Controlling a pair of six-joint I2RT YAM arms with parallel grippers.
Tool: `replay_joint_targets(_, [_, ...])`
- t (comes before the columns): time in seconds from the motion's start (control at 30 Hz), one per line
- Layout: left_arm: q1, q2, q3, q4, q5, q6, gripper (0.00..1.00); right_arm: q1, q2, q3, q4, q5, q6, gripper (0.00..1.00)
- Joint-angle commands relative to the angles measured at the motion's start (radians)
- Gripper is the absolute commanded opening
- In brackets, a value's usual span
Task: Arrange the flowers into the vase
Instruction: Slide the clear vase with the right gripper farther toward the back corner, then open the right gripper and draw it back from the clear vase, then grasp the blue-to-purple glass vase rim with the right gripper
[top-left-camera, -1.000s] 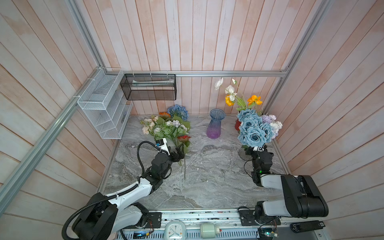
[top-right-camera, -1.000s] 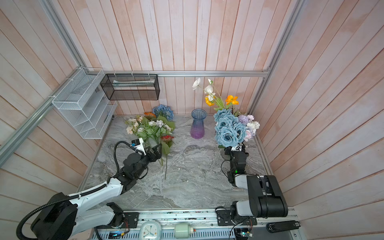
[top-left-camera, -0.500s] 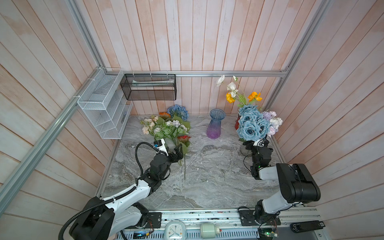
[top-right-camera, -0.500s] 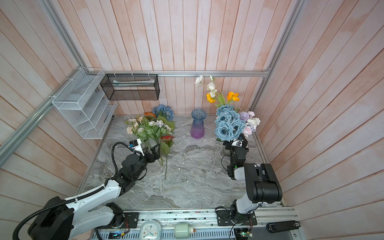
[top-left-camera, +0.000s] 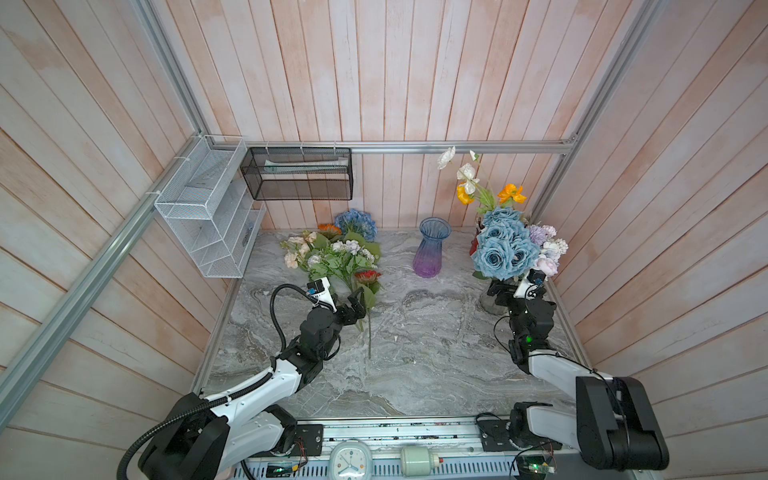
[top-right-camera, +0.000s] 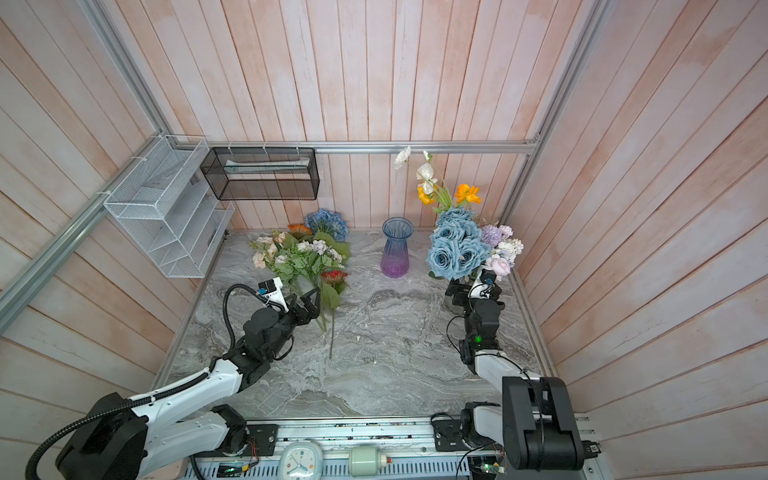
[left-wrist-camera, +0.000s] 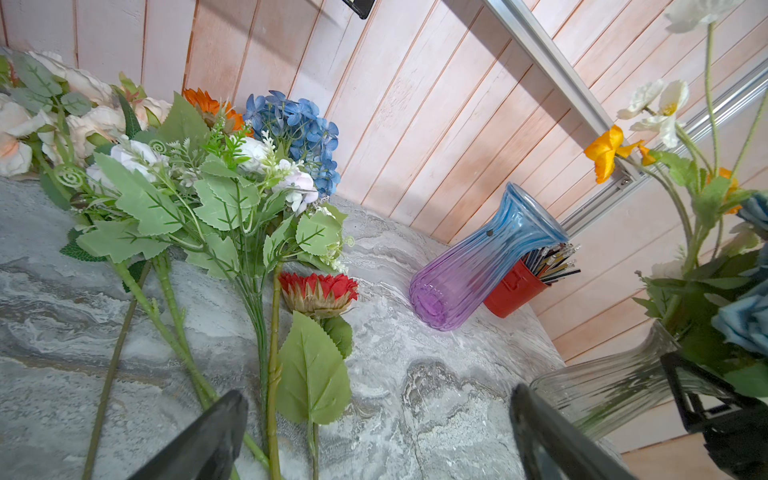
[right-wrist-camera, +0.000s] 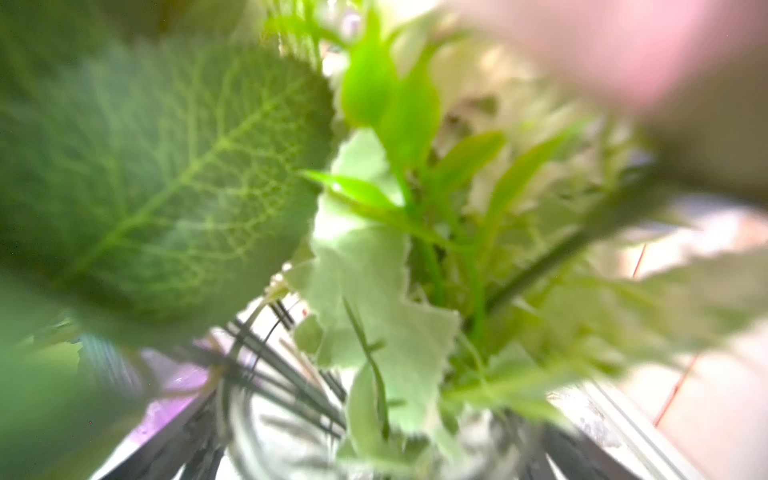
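A pile of loose flowers (top-left-camera: 336, 253) (top-right-camera: 303, 253) (left-wrist-camera: 208, 187) lies at the back left of the marble top, stems pointing forward. My left gripper (top-left-camera: 358, 305) (top-right-camera: 309, 301) (left-wrist-camera: 374, 415) is open just above those stems, and a leafy stem of a red flower (left-wrist-camera: 318, 291) lies by one finger. At the right a clear glass vase (top-left-camera: 489, 302) (left-wrist-camera: 615, 386) holds blue roses (top-left-camera: 498, 249) and poppies (top-left-camera: 478, 183). My right gripper (top-left-camera: 505, 291) (top-right-camera: 461, 291) (right-wrist-camera: 374, 432) is open, with a jaw on each side of its neck. A blue-purple vase (top-left-camera: 432, 249) (left-wrist-camera: 478, 266) stands empty.
A red pot of pencils (left-wrist-camera: 515, 291) stands to the right of the blue-purple vase. A white wire rack (top-left-camera: 203, 216) and a black mesh basket (top-left-camera: 297, 174) hang on the back left walls. Wooden walls close in three sides. A small clock (top-left-camera: 349, 455) sits on the front rail.
My right gripper's jaws have spread apart at the clear vase, and the bouquet has shifted slightly toward the back. The left arm has hardly moved.
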Motion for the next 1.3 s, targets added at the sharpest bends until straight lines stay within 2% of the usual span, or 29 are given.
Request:
replay_joint_targets(0.0, [0.006,-0.018,-0.024,0.02,-0.007,-0.005,1.0,0.0,-0.076,-0.028,-0.164,-0.03,0.08,0.98])
replay_joint_targets(0.23, [0.006,-0.007,-0.022,0.034,0.01,-0.017,1.0,0.008,-0.163,0.001,-0.383,-0.055,0.103,0.98])
replay_joint_targets(0.47, [0.007,0.001,-0.005,0.007,0.013,-0.007,1.0,0.032,-0.267,0.015,-0.605,-0.109,0.256,0.96])
replay_joint_targets(0.53, [0.006,-0.001,-0.003,0.004,0.013,0.0,1.0,0.074,-0.302,0.0,-0.624,-0.119,0.267,0.95])
replay_joint_targets(0.7, [0.024,0.005,0.001,0.009,0.028,0.013,1.0,0.318,-0.332,-0.046,-0.526,-0.033,0.266,0.95])
replay_joint_targets(0.8, [0.047,0.011,0.003,0.02,0.06,0.003,1.0,0.417,-0.252,-0.034,-0.429,-0.004,0.253,0.95])
replay_joint_targets(0.97, [0.085,0.008,0.01,0.017,0.102,0.013,1.0,0.513,-0.015,0.039,-0.17,0.002,0.126,0.95])
replay_joint_targets(1.17, [0.167,-0.026,0.004,-0.012,0.157,0.02,1.0,0.529,0.284,0.231,-0.02,0.051,0.009,0.96])
replay_joint_targets(1.27, [0.208,-0.045,-0.014,-0.017,0.176,0.017,1.0,0.523,0.407,0.315,0.056,0.147,-0.021,0.98])
